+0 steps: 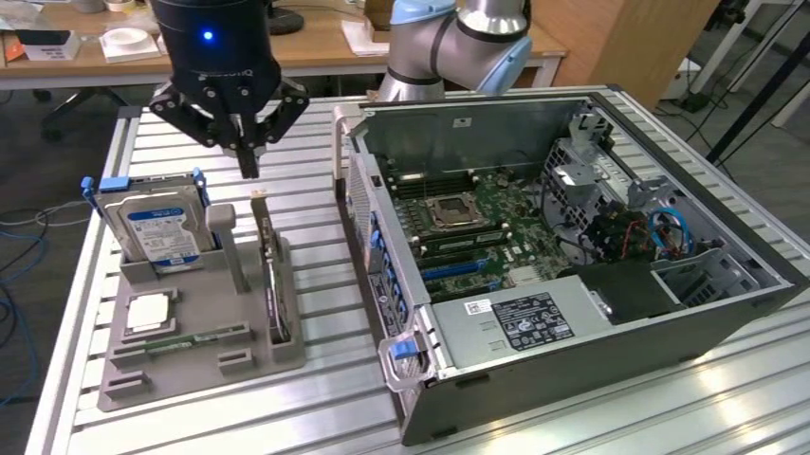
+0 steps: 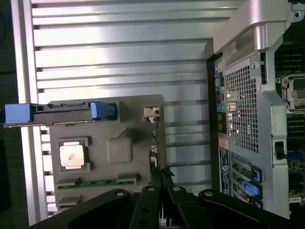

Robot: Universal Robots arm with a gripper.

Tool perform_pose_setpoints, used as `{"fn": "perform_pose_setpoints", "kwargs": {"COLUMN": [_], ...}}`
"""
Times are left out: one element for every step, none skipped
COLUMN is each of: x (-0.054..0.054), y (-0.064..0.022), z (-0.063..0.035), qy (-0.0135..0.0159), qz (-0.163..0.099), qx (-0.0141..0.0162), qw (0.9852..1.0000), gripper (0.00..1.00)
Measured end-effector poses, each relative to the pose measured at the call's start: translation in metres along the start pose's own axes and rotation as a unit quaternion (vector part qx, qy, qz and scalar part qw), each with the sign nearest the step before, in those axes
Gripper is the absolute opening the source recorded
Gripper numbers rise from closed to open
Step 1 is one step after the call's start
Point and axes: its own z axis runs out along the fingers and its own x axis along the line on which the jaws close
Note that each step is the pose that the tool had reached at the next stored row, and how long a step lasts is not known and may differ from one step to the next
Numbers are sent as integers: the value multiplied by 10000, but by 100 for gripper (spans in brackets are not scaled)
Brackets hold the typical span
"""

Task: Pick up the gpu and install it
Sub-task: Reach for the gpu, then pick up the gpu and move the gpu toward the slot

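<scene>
Pick-up step barely begun: the closed pincer [image 1: 249,169] hung poised over the gpu [image 1: 271,275], holding nothing.
Exterior view: the gpu stood edge-on in the grey holder [image 1: 190,374] on the tabletop [image 1: 228,431], at about 8 o'clock from the frame's centre, with the hard drive [image 1: 158,227] at its 9 o'clock and the open computer case [image 1: 570,284] at its 3 o'clock; the pincer hovered near the card's 12 o'clock end, fingers pressed together and clear of it. Wrist view: the closed pincer [image 2: 163,177] pointed down at the thin top edge of the gpu [image 2: 154,152], which ran along the side of the holder [image 2: 119,148] nearest the case [image 2: 243,95]. By my reading, a grasp would call for the fingers to part and straddle that thin edge squarely.
</scene>
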Motion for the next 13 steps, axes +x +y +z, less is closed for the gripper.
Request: {"fn": "perform_pose_setpoints", "kwargs": {"x": [3,3,3,4,4,4,4,4,4,4,4,4,4], "y": [-3,-3,-3,-2,-2,-2,-2,-2,-2,-2,-2,-3,-2], "z": [0,0,0,0,0,0,0,0,0,0,0,-1,0], "qy": [0,0,0,0,0,0,0,0,0,0,0,0,0], "qz": [-1,-1,-1,-1,0,0,0,0,0,0,0,0,0], "qx": [0,0,0,0,0,0,0,0,0,0,0,0,0], "qw": [10000,10000,10000,10000,10000,10000,10000,10000,10000,10000,10000,10000,10000], "gripper": [14,14,14,14,14,14,14,14,13,11,11,11,11]}}
